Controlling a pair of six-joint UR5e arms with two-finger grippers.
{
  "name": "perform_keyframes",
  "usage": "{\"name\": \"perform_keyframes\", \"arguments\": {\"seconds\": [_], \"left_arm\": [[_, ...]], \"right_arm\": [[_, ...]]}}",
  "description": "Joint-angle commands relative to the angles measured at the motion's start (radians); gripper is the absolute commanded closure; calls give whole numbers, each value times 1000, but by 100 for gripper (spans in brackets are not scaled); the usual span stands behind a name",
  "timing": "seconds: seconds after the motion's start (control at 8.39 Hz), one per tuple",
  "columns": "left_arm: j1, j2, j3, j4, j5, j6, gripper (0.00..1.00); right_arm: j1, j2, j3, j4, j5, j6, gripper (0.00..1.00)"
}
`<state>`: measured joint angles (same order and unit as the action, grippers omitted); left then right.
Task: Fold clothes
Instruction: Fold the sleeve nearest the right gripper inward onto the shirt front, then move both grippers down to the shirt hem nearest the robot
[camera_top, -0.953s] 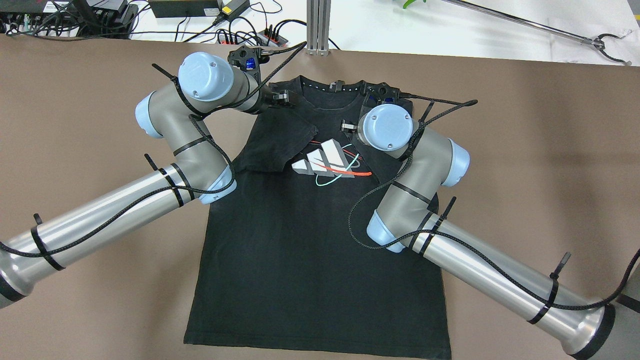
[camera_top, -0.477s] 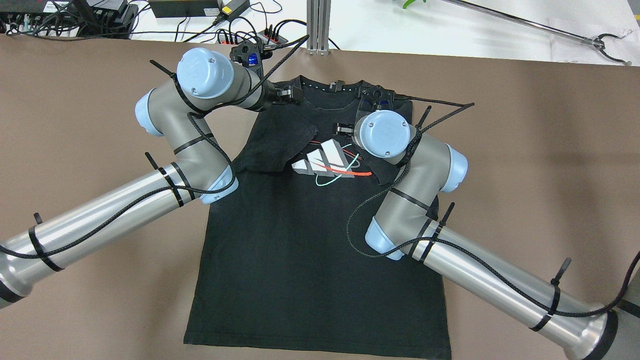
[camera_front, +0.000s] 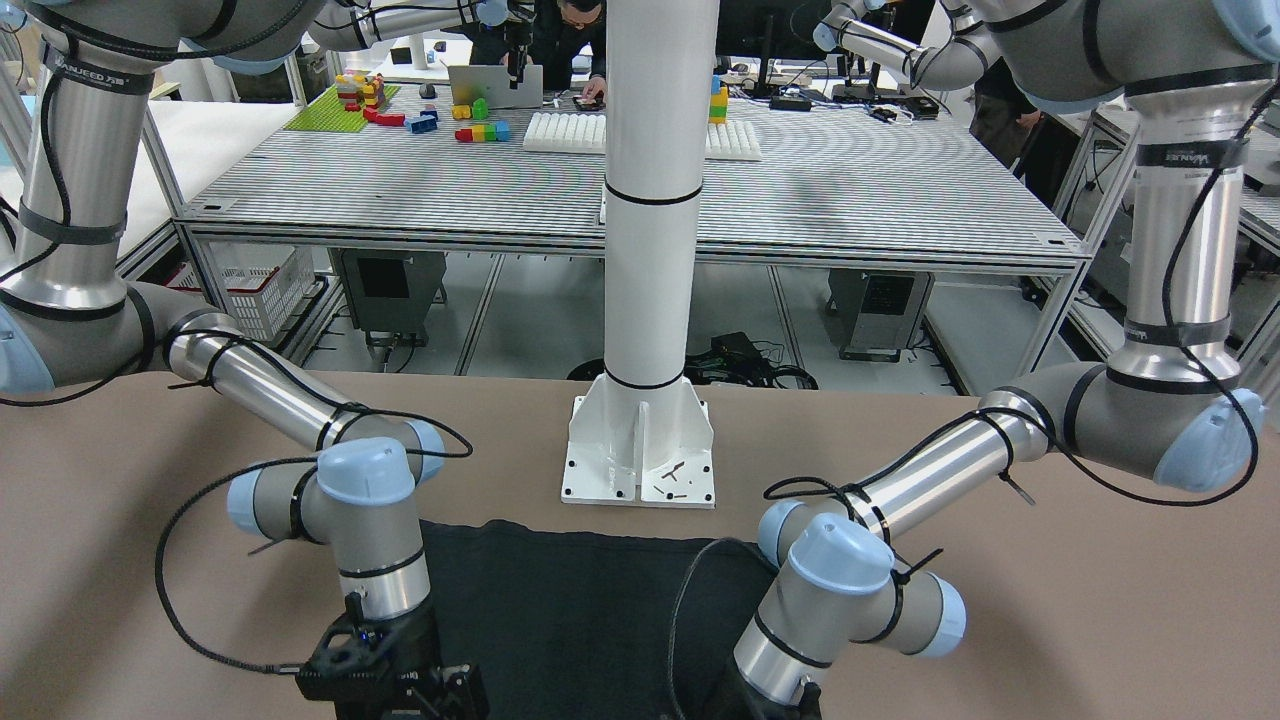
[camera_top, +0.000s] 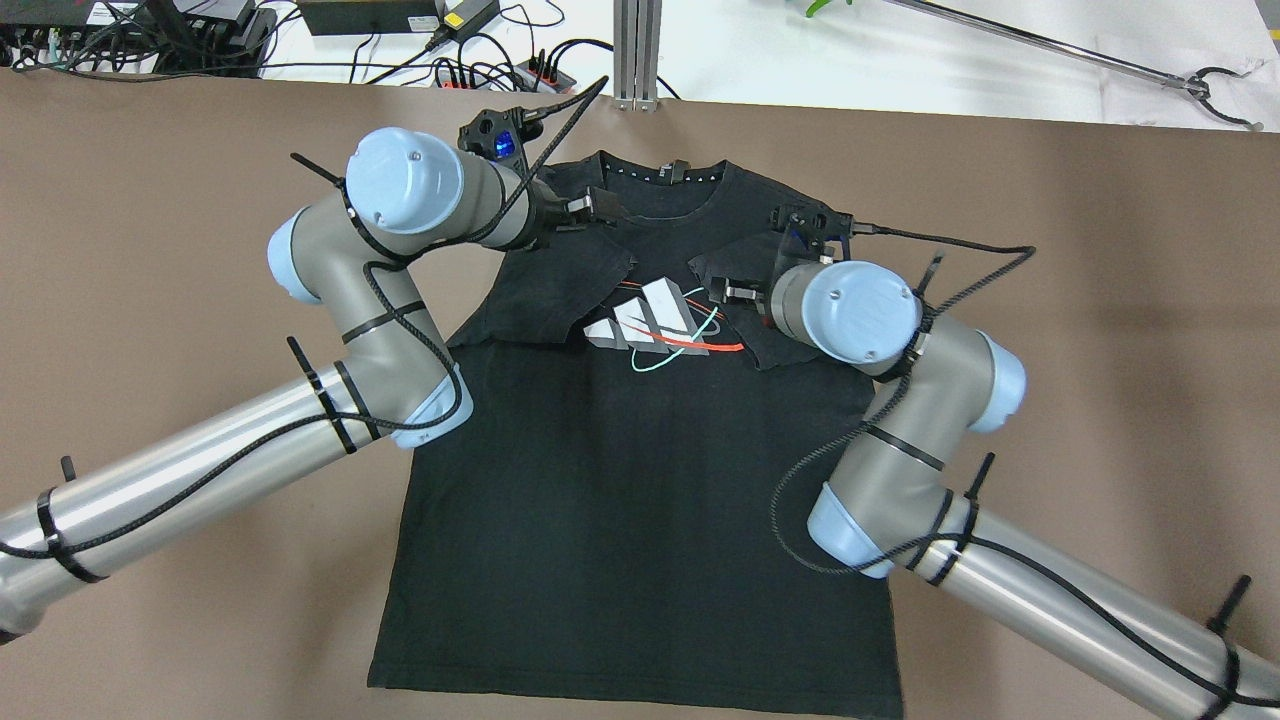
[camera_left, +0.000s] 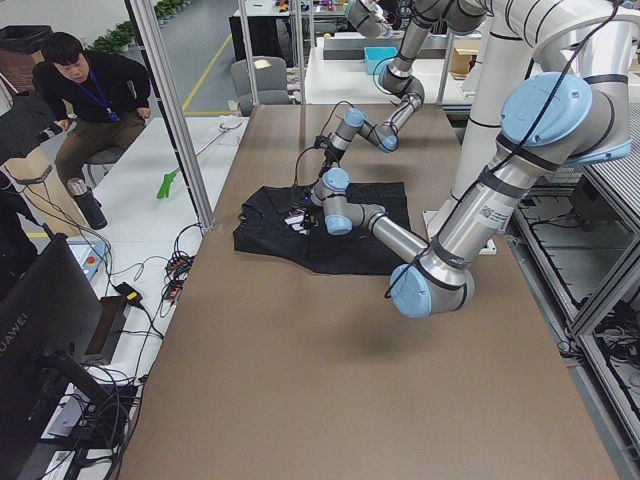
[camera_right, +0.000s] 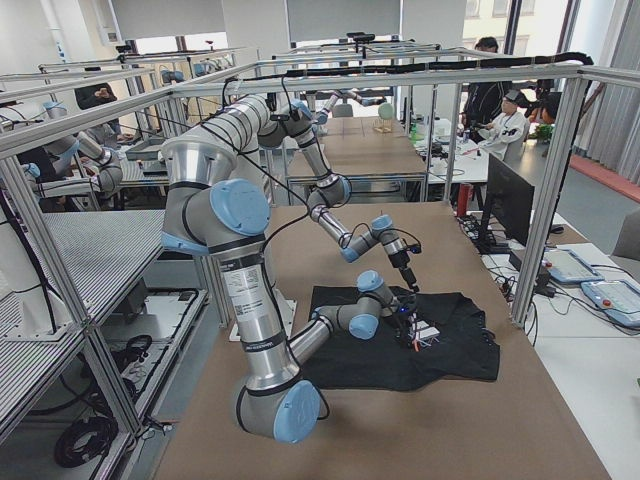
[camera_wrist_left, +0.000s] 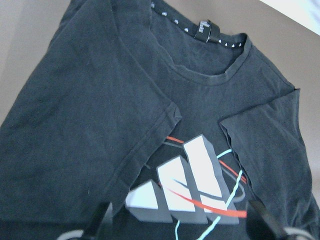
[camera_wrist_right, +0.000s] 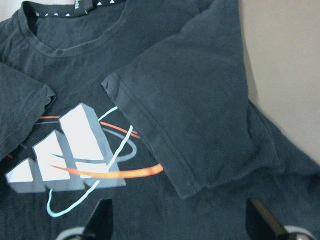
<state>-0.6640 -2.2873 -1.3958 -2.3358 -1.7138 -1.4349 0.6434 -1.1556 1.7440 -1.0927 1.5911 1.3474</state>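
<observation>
Overhead: black T-shirt (camera_top: 620, 500) lies flat, front up, mid-bench (camera_top: 1100, 300), collar (camera_top: 640, 172) toward the far edge, hem (camera_top: 640, 690) at the near edge. Both sleeves (camera_top: 545, 290) are folded inward onto the chest, flanking the logo (camera_top: 650, 325): three white bars with a red and a teal swoosh. Fabric is thin, lightly creased, with stitched hems. Left gripper (camera_top: 590, 208) sits over the shoulder beside the collar; right gripper (camera_top: 733, 293) is at the inner edge of the other folded sleeve. Front-facing: only the hem end of the shirt shows, just beside the white pillar (camera_front: 640, 450) base and wider than it; both grippers are cut off by the frame. Side views: the shirt is a dark patch with both wrists over its collar end; too small to judge the fingers. Left wrist: fingers (camera_wrist_left: 102, 222) are spread wide at the frame's bottom corners with nothing between them, above the logo. Right wrist: same, fingers (camera_wrist_right: 260, 220) released and apart over the logo and folded sleeve, not touching the cloth.
</observation>
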Motion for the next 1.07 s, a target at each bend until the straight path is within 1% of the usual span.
{"name": "perform_keyframes", "arguments": {"seconds": [0.0, 0.12, 0.24, 0.36, 0.48, 0.6, 0.71, 0.83, 0.95], "left_arm": [[169, 260, -310, 0, 169, -184, 6], [210, 329, -380, 1, 201, -270, 6], [242, 380, -420, 1, 207, -350, 6], [292, 440, -452, 1, 241, -389, 6], [341, 507, -507, 1, 264, -392, 6], [391, 561, -547, 1, 276, -392, 6], [447, 587, -555, 1, 340, -391, 6], [471, 594, -557, 3, 352, -391, 6], [500, 623, -555, 3, 358, -389, 6]], "right_arm": [[-123, -149, 221, 4, 9, 299, 9], [-187, -179, 232, 8, -29, 408, 7], [-279, -214, 233, 78, -127, 447, 6], [-374, -284, 238, 168, -234, 472, 6], [-451, -377, 239, 230, -323, 548, 7], [-511, -459, 258, 282, -392, 591, 7], [-536, -519, 288, 292, -414, 596, 7], [-536, -564, 314, 292, -410, 596, 7], [-536, -613, 342, 292, -405, 596, 6]]}}
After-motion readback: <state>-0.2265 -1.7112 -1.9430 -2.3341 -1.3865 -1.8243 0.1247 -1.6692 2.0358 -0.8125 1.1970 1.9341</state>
